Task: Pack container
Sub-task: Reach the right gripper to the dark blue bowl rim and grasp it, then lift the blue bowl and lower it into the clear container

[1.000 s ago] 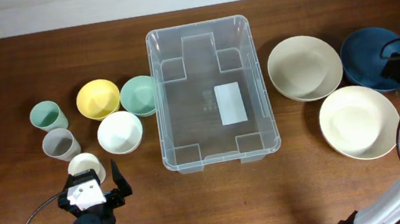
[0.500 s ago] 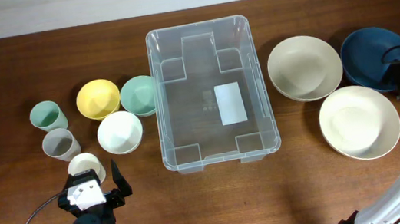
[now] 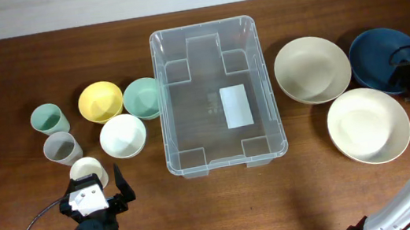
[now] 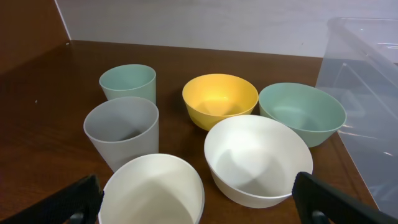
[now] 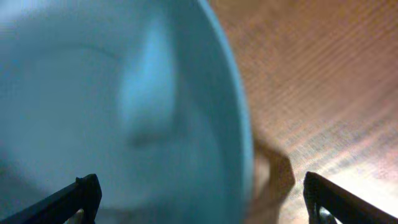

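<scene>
The clear container [image 3: 217,96] stands empty mid-table, a white label on its base; its corner shows in the left wrist view [image 4: 367,74]. My left gripper [image 3: 103,193] is open, its fingers [image 4: 196,205] either side of a white cup [image 4: 152,193] at the front left. My right gripper [image 3: 409,76] is open over the right rim of the dark blue bowl [image 3: 379,59], which fills the right wrist view [image 5: 112,106]; its fingertips [image 5: 202,202] straddle the rim.
Left of the container are a white bowl [image 3: 123,135], yellow bowl [image 3: 100,102], green bowl [image 3: 142,98], green cup [image 3: 47,118], grey cup [image 3: 60,147]. Right of it are two cream bowls [image 3: 312,69] [image 3: 368,125].
My right gripper moved down and slightly left onto the blue bowl's right rim. The left arm has not moved.
</scene>
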Motion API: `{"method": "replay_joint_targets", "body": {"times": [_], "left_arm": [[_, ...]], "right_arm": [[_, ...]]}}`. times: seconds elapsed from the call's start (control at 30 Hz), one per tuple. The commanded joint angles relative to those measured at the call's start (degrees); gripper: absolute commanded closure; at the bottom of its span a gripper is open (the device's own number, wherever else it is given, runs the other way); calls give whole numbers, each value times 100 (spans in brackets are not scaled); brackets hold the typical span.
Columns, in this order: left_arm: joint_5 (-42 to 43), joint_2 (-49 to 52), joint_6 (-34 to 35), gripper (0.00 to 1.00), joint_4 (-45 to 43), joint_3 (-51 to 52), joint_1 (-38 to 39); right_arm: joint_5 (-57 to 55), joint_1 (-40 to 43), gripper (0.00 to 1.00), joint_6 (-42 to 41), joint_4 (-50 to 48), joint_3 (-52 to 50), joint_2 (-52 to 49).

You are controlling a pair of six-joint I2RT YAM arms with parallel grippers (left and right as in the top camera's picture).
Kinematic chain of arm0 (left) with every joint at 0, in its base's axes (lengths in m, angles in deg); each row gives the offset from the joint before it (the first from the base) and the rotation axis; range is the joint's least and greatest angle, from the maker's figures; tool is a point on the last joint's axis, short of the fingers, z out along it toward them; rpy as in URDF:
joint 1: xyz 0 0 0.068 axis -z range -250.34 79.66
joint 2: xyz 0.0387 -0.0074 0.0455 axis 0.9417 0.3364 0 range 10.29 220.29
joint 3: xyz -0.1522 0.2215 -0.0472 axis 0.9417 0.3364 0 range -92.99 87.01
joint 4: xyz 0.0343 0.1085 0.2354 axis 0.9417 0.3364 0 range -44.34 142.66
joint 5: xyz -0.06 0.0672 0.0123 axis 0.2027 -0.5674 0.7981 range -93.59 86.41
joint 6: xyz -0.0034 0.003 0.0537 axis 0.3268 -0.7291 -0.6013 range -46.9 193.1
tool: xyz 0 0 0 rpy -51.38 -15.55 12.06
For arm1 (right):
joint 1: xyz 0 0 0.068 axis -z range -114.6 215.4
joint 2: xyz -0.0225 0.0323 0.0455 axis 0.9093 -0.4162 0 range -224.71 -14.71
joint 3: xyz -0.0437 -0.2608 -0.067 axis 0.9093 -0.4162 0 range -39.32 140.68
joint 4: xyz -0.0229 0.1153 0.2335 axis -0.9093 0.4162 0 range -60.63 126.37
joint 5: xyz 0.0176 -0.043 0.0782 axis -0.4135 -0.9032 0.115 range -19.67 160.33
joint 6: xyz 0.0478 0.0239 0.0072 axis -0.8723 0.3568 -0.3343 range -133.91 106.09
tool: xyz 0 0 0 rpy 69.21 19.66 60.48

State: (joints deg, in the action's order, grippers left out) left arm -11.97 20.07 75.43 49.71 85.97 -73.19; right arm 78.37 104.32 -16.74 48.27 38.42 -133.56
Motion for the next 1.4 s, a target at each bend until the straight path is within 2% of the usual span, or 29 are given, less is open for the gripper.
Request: {"method": "replay_joint_targets", "body": {"times": [0.0, 0.07, 0.23, 0.3, 0.57, 0.8, 1.03, 1.1, 1.23, 1.37], "left_arm": [[61, -44, -111, 0, -11, 46, 24], [61, -44, -111, 0, -11, 46, 24], [61, -44, -111, 0, -11, 46, 24], [61, -44, -111, 0, -11, 46, 24], [61, -44, -111, 0, -11, 46, 24], [61, -44, -111, 0, -11, 46, 24], [61, -44, -111, 1, -11, 48, 24], [61, -44, -111, 0, -11, 46, 24], [61, -44, -111, 0, -11, 46, 24], [61, -44, -111, 0, -11, 46, 24]], "right_arm": [[660, 17, 5, -74, -144, 94, -46], [693, 17, 7, -199, -234, 94, -46], [605, 31, 28, -216, -400, 94, -46], [555, 52, 33, -219, -420, 94, -48], [120, 160, 34, -219, -289, 87, -81], [168, 170, 43, -216, -317, 85, -262], [186, 177, 81, -216, -446, 98, -280], [186, 179, 88, -216, -472, 127, -251], [186, 201, 96, -214, -522, 138, -96], [205, 280, 96, -214, -479, 162, 188]]}}
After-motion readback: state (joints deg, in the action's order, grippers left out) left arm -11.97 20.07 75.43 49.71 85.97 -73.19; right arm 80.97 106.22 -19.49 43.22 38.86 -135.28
